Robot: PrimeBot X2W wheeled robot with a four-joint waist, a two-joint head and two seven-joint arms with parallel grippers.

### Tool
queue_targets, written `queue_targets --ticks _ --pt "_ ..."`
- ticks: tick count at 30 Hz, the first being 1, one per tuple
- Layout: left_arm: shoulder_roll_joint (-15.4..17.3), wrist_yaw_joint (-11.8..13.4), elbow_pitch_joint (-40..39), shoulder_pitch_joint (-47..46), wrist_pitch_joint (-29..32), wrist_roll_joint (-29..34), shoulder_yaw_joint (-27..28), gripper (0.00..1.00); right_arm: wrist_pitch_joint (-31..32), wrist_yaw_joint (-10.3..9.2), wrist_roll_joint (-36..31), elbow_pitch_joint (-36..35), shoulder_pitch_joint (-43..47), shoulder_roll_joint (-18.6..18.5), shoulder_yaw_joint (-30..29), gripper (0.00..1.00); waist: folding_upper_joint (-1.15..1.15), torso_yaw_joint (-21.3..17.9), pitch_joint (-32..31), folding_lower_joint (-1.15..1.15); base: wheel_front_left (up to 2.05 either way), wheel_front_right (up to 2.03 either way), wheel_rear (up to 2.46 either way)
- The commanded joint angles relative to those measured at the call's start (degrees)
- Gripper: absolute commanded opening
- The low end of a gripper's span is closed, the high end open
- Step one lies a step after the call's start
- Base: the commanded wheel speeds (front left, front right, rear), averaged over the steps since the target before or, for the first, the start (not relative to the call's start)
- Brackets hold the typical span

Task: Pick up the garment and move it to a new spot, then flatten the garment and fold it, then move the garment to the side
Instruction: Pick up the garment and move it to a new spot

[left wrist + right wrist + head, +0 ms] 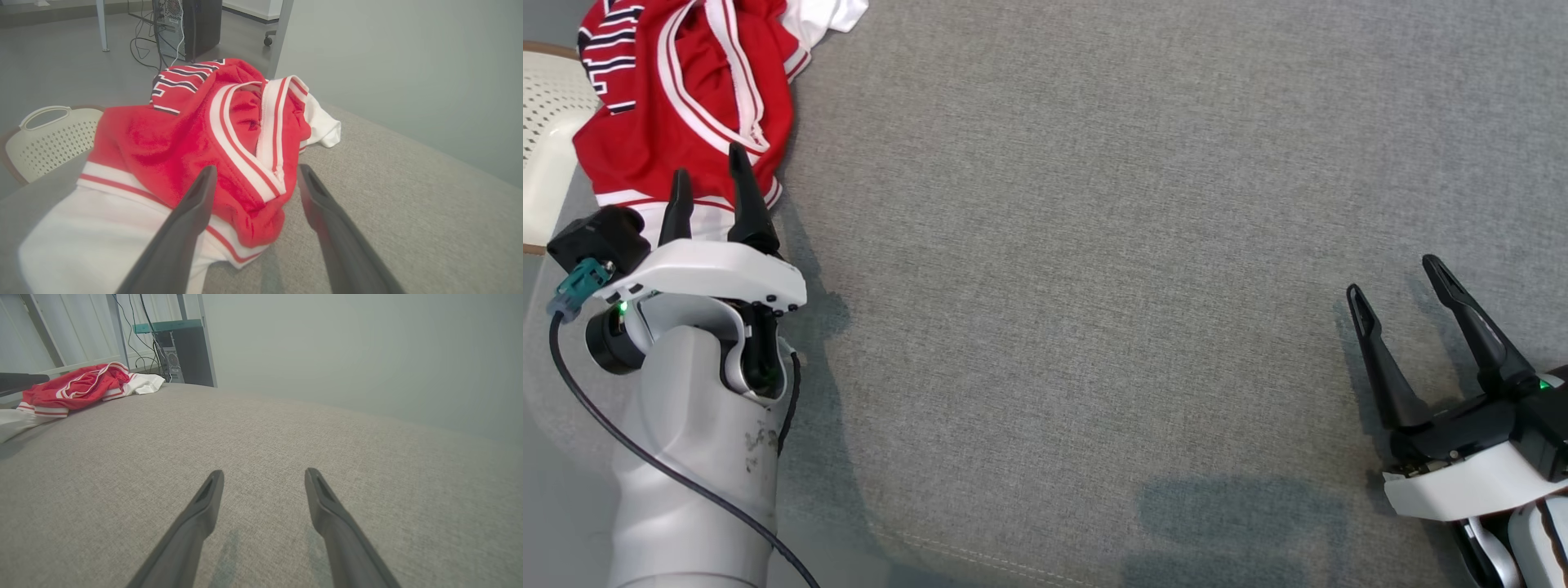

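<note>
A crumpled red-and-white garment (686, 106) lies at the far left corner of the grey cloth-covered counter (1094, 245). The left wrist view adds what the head view cuts off: a computer tower (200, 24) on the floor beyond, and the handle of the white perforated basket (53, 139) beside the counter. The left gripper (709, 163) reaches forward over the garment's near edge, fingers wide and holding nothing. The right gripper (1392, 276), equally wide and empty, sits well apart over bare cloth at the lower right
</note>
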Motion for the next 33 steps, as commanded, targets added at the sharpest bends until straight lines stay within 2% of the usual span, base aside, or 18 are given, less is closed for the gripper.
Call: queue_targets --ticks 1,7,11,18,19,20,21,22,28,33 --pt "2.8 -0.5 0.7 -1.7 -0.3 1.2 2.0 1.00 -0.3 0.00 0.5 -1.9 -0.5 -0.8 1.4 1.00 0.00 -0.5 0.2 0.00 0.00 0.00 0.00" --pt "4.0 -1.6 10.8 -5.4 -0.3 2.8 2.7 1.00 -0.3 0.00 0.6 -2.3 -0.9 -1.5 1.8 1.00 0.00 -2.1 0.9 0.00 0.00 0.00 0.00" --pt "5.0 -0.3 14.5 -6.9 -0.3 3.9 3.0 1.00 -0.3 0.00 0.7 -2.6 -1.0 -1.6 1.7 1.00 0.00 -3.1 1.5 0.00 0.00 0.00 0.00" --pt "6.0 2.8 15.3 -8.0 -0.3 6.4 3.4 1.00 -0.3 0.00 0.7 -3.1 -1.3 -1.7 1.6 1.00 0.00 -4.4 2.7 0.00 0.00 0.00 0.00" --pt "6.0 3.3 15.3 -7.9 -0.3 6.8 3.4 0.98 -0.3 0.00 0.8 -3.1 -1.4 -1.7 1.6 1.00 0.00 -4.6 2.8 0.00 0.00 0.00 0.00" --pt "6.1 3.7 15.2 -7.9 -0.3 7.1 3.4 0.65 -0.3 0.00 0.8 -3.1 -1.4 -1.7 1.6 1.00 0.00 -4.7 2.8 0.00 0.00 0.00 0.00" --pt "6.1 4.0 15.1 -7.9 -0.3 7.4 3.5 0.22 -0.3 0.00 0.8 -3.1 -1.4 -1.6 1.7 1.00 0.00 -4.8 2.8 0.00 0.00 0.00 0.00" --pt "6.1 4.2 14.7 -7.8 -0.3 7.7 3.5 0.00 -0.3 0.00 0.9 -3.1 -1.4 -1.6 1.8 1.00 0.00 -4.9 2.8 0.00 0.00 0.00 0.00" --pt "5.8 4.3 9.7 -5.9 -0.3 9.1 4.4 0.00 -0.3 0.00 1.1 -2.8 -1.5 -1.3 1.8 1.00 0.00 -5.0 2.3 0.00 0.00 0.00 0.00" --pt "5.1 2.5 0.3 -3.3 -0.3 10.1 5.9 0.00 -0.3 0.00 1.3 -2.4 -2.1 -0.4 2.2 1.00 0.00 -5.0 0.9 0.00 0.00 0.00 0.00"
